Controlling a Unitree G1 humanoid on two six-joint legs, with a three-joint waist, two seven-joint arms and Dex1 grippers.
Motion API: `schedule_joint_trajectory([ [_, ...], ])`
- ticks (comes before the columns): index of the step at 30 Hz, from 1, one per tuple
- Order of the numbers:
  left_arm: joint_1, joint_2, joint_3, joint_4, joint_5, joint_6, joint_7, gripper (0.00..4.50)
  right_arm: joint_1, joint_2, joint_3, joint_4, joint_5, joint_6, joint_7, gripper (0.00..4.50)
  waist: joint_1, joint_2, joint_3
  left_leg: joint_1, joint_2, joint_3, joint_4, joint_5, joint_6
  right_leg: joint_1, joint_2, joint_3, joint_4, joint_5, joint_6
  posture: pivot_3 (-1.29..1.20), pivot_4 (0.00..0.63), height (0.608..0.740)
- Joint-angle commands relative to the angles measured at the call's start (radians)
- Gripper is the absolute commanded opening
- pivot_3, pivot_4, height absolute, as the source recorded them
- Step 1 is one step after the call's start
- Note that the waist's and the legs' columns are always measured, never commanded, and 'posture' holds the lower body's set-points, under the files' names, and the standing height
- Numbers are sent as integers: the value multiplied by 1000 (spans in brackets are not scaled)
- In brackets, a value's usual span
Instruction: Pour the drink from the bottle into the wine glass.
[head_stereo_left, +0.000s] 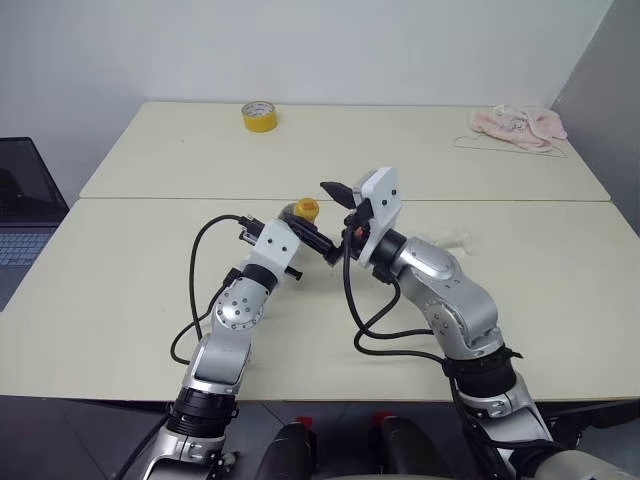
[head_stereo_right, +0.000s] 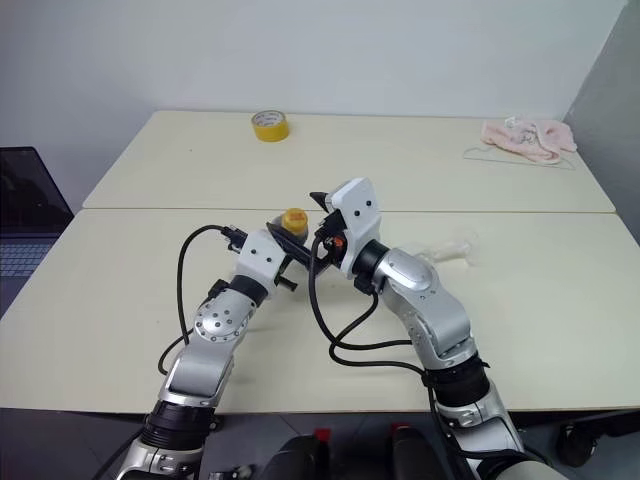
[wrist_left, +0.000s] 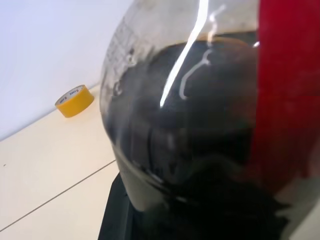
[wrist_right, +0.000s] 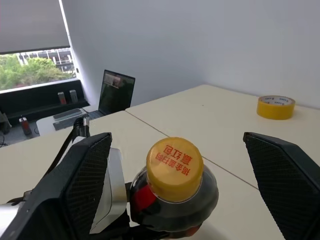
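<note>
A: Left gripper is clenched around the small squat clear plastic bottle with the yellow-orange screw cap, mid-frame in the head view?

B: Yep. Right gripper gapes wide either side of that cap. Dark brown drink is inside; the clear wine glass is centre-right.

Even, bright indoor light; soft shadows on the table. The bottle, close before the left jaws, is blurred and streaked with white glare. A window glows beyond.

Bottle tilted, yellow cap on; dark drink inside; wine glass on side.
</note>
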Motion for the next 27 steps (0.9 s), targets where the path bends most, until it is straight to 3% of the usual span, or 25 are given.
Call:
schedule_joint_trajectory([
  [1,-23,-7,15,-56,-6,-30,6,746,-9,10,-6,-5,3,-33,14,4500,0,0,0,0,0,0,0,0,0,0,0,0,0,0,0,0,150,740],
  [8,-26,-10,22,-60,-14,-27,6,746,0,16,-23,20,8,-42,13,4500,0,0,0,0,0,0,0,0,0,0,0,0,0,0,0,0,150,740],
  [9,-28,-10,26,-61,-17,-27,6,746,2,14,-25,23,9,-39,15,4325,0,0,0,0,0,0,0,0,0,0,0,0,0,0,0,0,150,740],
  [11,-31,-10,29,-61,-21,-27,6,746,6,13,-28,28,15,-32,20,3926,0,0,0,0,0,0,0,0,0,0,0,0,0,0,0,0,150,740],
  [18,-31,-6,33,-59,-24,-25,8,746,3,23,-54,28,34,-35,22,1414,0,0,0,0,0,0,0,0,0,0,0,0,0,0,0,0,150,740],
  [19,-30,-5,33,-59,-24,-25,8,745,3,25,-56,26,39,-36,24,1273,0,0,0,0,0,0,0,0,0,0,0,0,0,0,0,0,150,740],
  [27,-28,-5,37,-66,-34,-14,1,740,8,19,-57,10,49,-47,44,1274,0,0,0,0,0,0,0,0,0,0,0,0,0,0,0,0,150,740],
])
